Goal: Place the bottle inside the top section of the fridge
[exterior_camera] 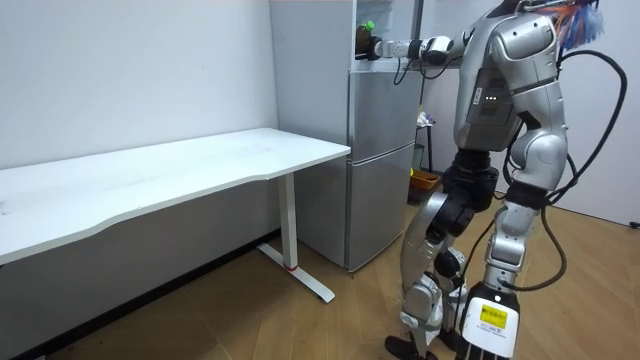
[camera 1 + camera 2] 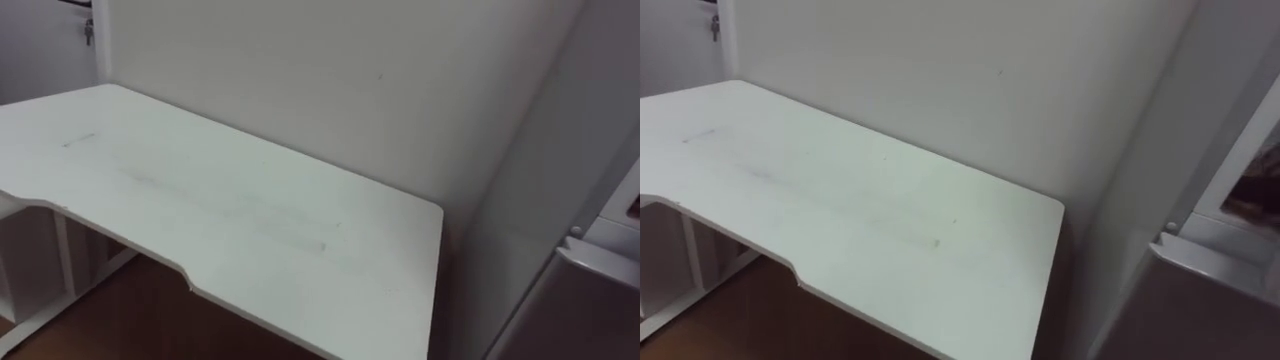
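Note:
In the room view I stand on the wood floor in front of the grey two-door fridge (image 1: 380, 160), facing it. My right arm reaches out at shoulder height into its open upper compartment (image 1: 385, 30). A small bottle with a green top (image 1: 366, 27) stands upright at the compartment's front, and my right hand (image 1: 376, 48) is dark and opening round its lower part. My left arm hangs bent at my side. In the eye views the top edge (image 2: 600, 262) (image 2: 1205, 262) of a closed fridge door shows at the far right.
A long white table (image 1: 180, 170) (image 2: 230, 200) (image 2: 860, 190) stands against the wall to my left, its end close to the fridge's side. A yellow-orange object (image 1: 425, 181) lies on the floor beside the fridge. Open floor stretches behind me.

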You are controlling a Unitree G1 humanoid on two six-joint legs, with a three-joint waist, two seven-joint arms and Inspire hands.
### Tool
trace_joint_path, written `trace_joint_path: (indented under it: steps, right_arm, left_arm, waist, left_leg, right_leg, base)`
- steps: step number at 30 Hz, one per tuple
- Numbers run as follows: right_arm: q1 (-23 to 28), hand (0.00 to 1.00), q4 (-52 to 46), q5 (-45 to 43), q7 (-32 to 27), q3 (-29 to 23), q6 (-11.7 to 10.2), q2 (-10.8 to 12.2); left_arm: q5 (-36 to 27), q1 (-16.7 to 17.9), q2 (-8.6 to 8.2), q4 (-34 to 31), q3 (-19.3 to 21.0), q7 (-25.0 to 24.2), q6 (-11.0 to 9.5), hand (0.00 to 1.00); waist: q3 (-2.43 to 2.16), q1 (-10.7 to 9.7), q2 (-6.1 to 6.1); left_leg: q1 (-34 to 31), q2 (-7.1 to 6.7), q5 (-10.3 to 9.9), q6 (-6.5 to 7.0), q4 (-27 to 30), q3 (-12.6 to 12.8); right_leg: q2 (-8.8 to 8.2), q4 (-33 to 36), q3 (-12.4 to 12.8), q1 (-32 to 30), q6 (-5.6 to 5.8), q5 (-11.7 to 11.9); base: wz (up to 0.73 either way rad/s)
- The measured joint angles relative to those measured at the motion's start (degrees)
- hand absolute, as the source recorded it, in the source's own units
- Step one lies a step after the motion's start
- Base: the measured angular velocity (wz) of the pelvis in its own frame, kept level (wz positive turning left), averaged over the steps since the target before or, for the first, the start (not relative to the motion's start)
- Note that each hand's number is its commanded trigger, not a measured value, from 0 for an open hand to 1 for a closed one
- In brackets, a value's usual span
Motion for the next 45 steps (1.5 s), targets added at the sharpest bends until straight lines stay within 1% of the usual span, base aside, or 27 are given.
trace_joint_path:
  steps: [2, 4, 6, 11, 12, 14, 15, 18, 21, 23, 25, 28, 31, 34, 35, 36, 39, 45]
  right_arm:
    - [0.0, 0.00, 0.0, -0.3, 1.2, 0.0, 0.0, 0.0]
    - [0.0, 0.00, 0.1, -2.0, 2.7, 0.0, 0.4, 0.0]
    - [0.0, 0.00, 0.1, -2.9, 3.7, 0.0, 0.7, 0.0]
    - [0.0, 0.00, 0.8, -5.0, 6.3, 0.0, 0.9, -0.3]
    - [0.0, 0.00, 0.8, -3.7, 6.7, 0.0, 0.9, -0.6]
    - [0.0, 0.00, 0.8, -1.3, 7.0, 0.0, 0.9, -0.9]
    - [0.0, 0.00, 0.8, -0.4, 7.2, 0.0, 0.9, -0.9]
    - [0.0, 0.00, 0.7, 3.5, 7.3, 0.0, 0.8, -1.3]
    - [0.0, 0.00, 0.8, 7.0, 7.6, 0.0, 0.7, -1.8]
    - [0.0, 0.00, 1.1, 9.9, 8.6, -0.1, 0.6, -2.3]
    - [0.0, 0.00, 1.9, 14.3, 10.8, -0.1, 0.6, -3.3]
    - [0.0, 0.00, 2.2, 16.6, 13.1, -0.2, 0.6, -3.9]
    - [0.0, 0.00, 2.6, 16.8, 15.1, -0.1, 0.6, -4.2]
    - [0.0, 0.00, 3.4, 16.8, 16.9, 0.0, 0.7, -4.5]
    - [0.0, 0.00, 3.7, 16.8, 17.3, 0.0, 0.7, -4.5]
    - [0.0, 0.00, 4.1, 16.8, 17.8, 0.1, 0.8, -4.5]
    - [0.0, 0.00, 4.9, 16.8, 19.1, 0.0, 0.9, -4.6]
    - [0.0, 0.00, 5.9, 16.6, 20.7, 0.0, 1.0, -4.9]
  left_arm:
    - [0.0, 0.0, 0.02, 0.0, 0.0, -0.4, -0.1, 0.00]
    - [-0.2, 0.0, 0.04, 0.0, 0.0, -0.8, 0.0, 0.00]
    - [-0.1, 0.1, 0.05, 0.1, 0.0, -0.9, 0.0, 0.00]
    - [0.0, 0.3, 0.05, -0.1, 0.0, -0.9, 0.1, 0.00]
    - [-0.4, 0.3, 0.10, -0.2, 0.0, -0.9, 0.1, 0.00]
    - [-1.3, 0.3, 0.14, -0.3, 0.0, -0.8, 0.0, 0.00]
    - [-1.8, 0.3, 0.17, -0.3, 0.0, -0.6, -0.1, 0.00]
    - [-2.6, 0.3, 0.17, -0.5, -0.2, -0.3, -0.4, 0.00]
    - [-2.5, 0.3, 0.15, -0.5, -0.9, -0.1, -0.4, 0.00]
    - [-2.1, 0.3, 0.16, -0.5, -1.0, -0.1, -0.4, 0.00]
    - [-1.6, 0.3, 0.19, -0.2, -1.0, -0.1, -0.3, 0.00]
    - [-1.6, 0.3, 0.18, 0.5, -1.0, -0.2, -0.3, 0.00]
    - [-1.3, 0.3, 0.19, 1.2, -1.0, -0.5, -0.3, 0.00]
    - [-1.3, 0.3, 0.19, 1.2, -1.0, -0.5, 0.2, 0.00]
    - [-1.3, 0.3, 0.19, 1.2, -1.0, -0.5, 0.2, 0.00]
    - [-1.3, 0.3, 0.21, 1.3, -1.1, -0.5, 0.5, 0.00]
    - [-1.2, 0.3, 0.21, 1.3, -1.1, -0.5, 0.9, 0.00]
    - [-1.2, 0.3, 0.21, 1.3, -1.1, -0.5, 0.9, 0.00]
  waist:
    - [-0.01, 0.0, -0.08]
    - [0.13, -0.1, 0.03]
    - [0.12, -0.2, -0.01]
    - [0.08, -0.5, -0.08]
    - [0.06, -0.8, -0.12]
    - [0.07, -0.7, -0.14]
    - [0.16, -0.6, -0.11]
    - [0.22, -0.6, -0.29]
    - [0.18, -0.7, -0.43]
    - [0.17, -0.7, -0.45]
    - [0.18, -0.7, -0.44]
    - [0.22, -0.8, -0.39]
    - [0.20, -0.9, -0.45]
    - [0.22, -0.9, -0.65]
    - [0.31, -0.9, -0.70]
    - [0.50, -0.8, -0.77]
    - [0.45, -0.8, -0.91]
    - [0.24, -0.8, -1.19]
  left_leg:
    - [0.0, 0.17, -0.1, -0.20, 0.1, 0.2]
    - [0.2, 0.38, -0.3, -0.35, 0.5, 0.2]
    - [0.2, 0.45, -0.4, -0.50, 0.7, 0.1]
    - [0.1, 0.53, -0.6, -0.74, 0.9, -0.1]
    - [0.1, 0.53, -0.6, -0.75, 0.9, -0.2]
    - [0.2, 0.52, -0.6, -0.75, 0.8, -0.2]
    - [0.6, 0.50, -0.6, -0.77, 0.6, -0.2]
    - [0.9, 0.50, -0.6, -0.84, 0.4, 0.0]
    - [1.0, 0.48, -0.6, -0.86, 0.3, -0.1]
    - [1.1, 0.50, -0.6, -0.86, 0.3, 0.2]
    - [1.2, 0.50, -0.7, -0.86, 0.3, 0.3]
    - [1.2, 0.58, -0.6, -0.88, 0.3, 0.4]
    - [1.2, 0.57, -0.6, -0.89, 0.2, 0.5]
    - [1.3, 0.55, -0.6, -0.90, 0.1, 0.5]
    - [1.5, 0.55, -0.6, -0.90, 0.1, 0.5]
    - [2.0, 0.56, -0.7, -0.93, 0.0, 0.7]
    - [2.2, 0.60, -0.8, -0.98, -0.1, 0.8]
    - [2.0, 0.60, -0.8, -0.99, -0.1, 0.8]
  right_leg:
    - [0.10, 0.0, 0.0, 0.2, -0.15, 0.1]
    - [0.32, -0.1, -0.1, 0.8, -0.24, 0.1]
    - [0.34, 0.0, -0.1, 0.8, -0.46, -0.2]
    - [0.47, -0.1, -0.3, 0.9, -0.52, -0.7]
    - [0.53, -0.1, -0.2, 1.1, -0.54, -0.7]
    - [0.54, -0.1, -0.2, 1.4, -0.58, -0.7]
    - [0.53, -0.1, -0.2, 1.7, -0.58, -0.7]
    - [0.51, -0.1, 0.0, 1.7, -0.52, -1.0]
    - [0.52, -0.2, 0.1, 1.8, -0.56, -1.0]
    - [0.52, -0.2, -0.1, 2.0, -0.61, -0.9]
    - [0.53, -0.1, -0.1, 2.2, -0.61, -0.9]
    - [0.55, -0.3, -0.1, 2.2, -0.60, -0.9]
    - [0.52, -0.3, -0.1, 2.1, -0.68, -1.0]
    - [0.49, -0.4, -0.1, 2.2, -0.67, -1.1]
    - [0.50, -0.4, -0.1, 2.4, -0.68, -1.1]
    - [0.60, -0.9, -0.1, 3.0, -0.63, -1.0]
    - [0.66, -1.1, -0.1, 3.3, -0.60, -0.9]
    - [0.68, -1.1, -0.1, 3.0, -0.60, -1.0]
  base:
    - [-0.05]
    - [0.00]
    - [0.04]
    - [0.03]
    - [0.03]
    - [0.00]
    - [0.00]
    - [0.00]
    - [0.00]
    - [0.00]
    - [0.00]
    - [0.00]
    - [0.00]
    - [0.00]
    - [0.00]
    - [0.00]
    - [0.00]
    - [0.00]
